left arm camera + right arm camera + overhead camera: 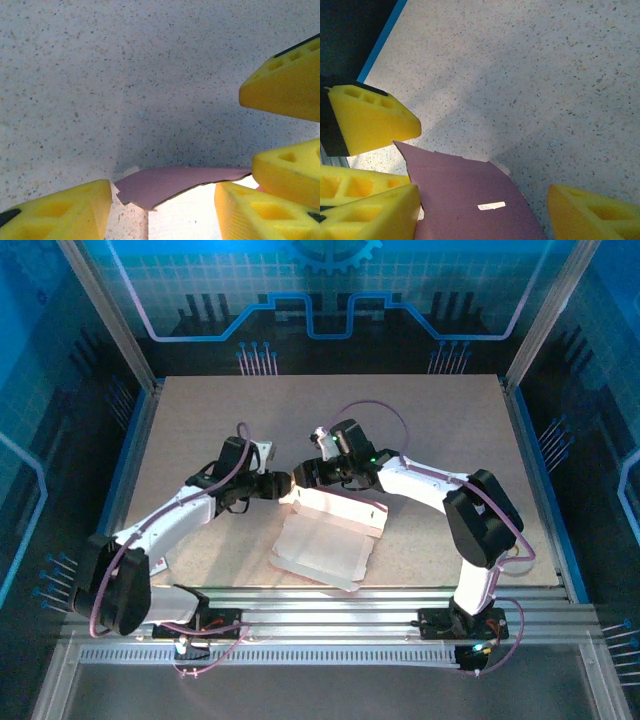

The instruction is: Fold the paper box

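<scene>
Centrally, one paper box [325, 545], two sets of jaws, both parted

- One paper box [325, 540] in front of me, pink and whitish.
- Two grippers, and I'm counting: left gripper [162, 200], right gripper [485, 200].
- Four yellow fingers [290, 80] (two apiece).
- One speckled table [200, 420].

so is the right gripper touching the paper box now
Cannot tell. In the right wrist view the pink flap of the paper box lies inside the open right gripper, its edge meeting one finger; contact or mere overlap is unclear.
</scene>
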Robot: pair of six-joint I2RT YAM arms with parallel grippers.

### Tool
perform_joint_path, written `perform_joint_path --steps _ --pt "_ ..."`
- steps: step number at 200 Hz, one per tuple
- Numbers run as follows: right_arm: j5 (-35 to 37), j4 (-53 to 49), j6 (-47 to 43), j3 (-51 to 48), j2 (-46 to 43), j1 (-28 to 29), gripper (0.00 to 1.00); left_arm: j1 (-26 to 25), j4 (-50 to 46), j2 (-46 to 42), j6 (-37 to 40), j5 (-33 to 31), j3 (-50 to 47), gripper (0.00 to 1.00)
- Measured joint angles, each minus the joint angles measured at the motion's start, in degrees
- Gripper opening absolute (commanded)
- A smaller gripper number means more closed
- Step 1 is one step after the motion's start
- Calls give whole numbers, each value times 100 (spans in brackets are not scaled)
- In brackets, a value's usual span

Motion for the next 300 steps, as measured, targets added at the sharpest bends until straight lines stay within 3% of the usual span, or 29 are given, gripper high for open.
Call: perform_joint_path --steps 49,59,75,91,128,145,160,172,181,234,300 --pt "0 -13 -7 0 0 -20 68 33 9 173 109 234 101 34" --pt "0 -17 -7 0 0 -20 68 33 -9 173 129 258 101 35" --pt "0 -24 -7 0 0 -20 68 33 -37 173 125 262 101 46" --pt "-2 -26 -7 0 0 -20 68 33 -35 166 138 258 101 38" --pt "0 -39 -7 0 0 -20 68 33 -166 166 170 315 216 37" --pt "0 -42 -7 0 0 -22 68 33 -208 170 216 348 289 49" --pt "0 -44 -4 -2 -4 -28 68 39 -229 170 245 323 315 53" --pt "0 -44 -7 -7 -11 -44 67 44 -256 173 321 280 337 64" --pt "2 -39 -4 -28 -22 -50 67 59 -289 175 319 238 354 66" --pt "66 -35 -2 -39 -33 -107 67 66 -439 404 520 201 632 67" --pt "179 2 -2 -74 -48 -151 67 74 -455 702 680 568 850 52"
